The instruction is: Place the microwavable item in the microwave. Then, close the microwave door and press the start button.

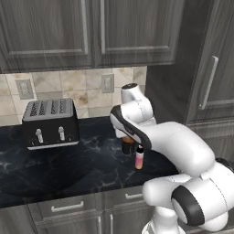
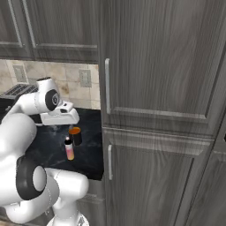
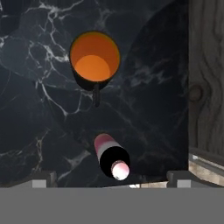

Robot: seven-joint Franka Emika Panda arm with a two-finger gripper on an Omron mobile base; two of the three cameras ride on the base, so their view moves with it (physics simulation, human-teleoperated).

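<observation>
Pincer [image 3: 112, 181] wide open, empty, above the counter [image 3: 35, 109]. Cup [image 3: 94, 61] looks small, light, rigid, open-topped; take it across the body. Bottle [image 3: 111, 156] stands just beside.

I'm looking at a black marble tabletop [image 1: 68, 169] running beneath grey wooden wall cabinets [image 1: 91, 32]. Above the tabletop, a beige tiled backsplash [image 1: 68, 87] is carrying two outlets, and a tall grey cabinet [image 2: 163, 110] is standing at its right end.
</observation>
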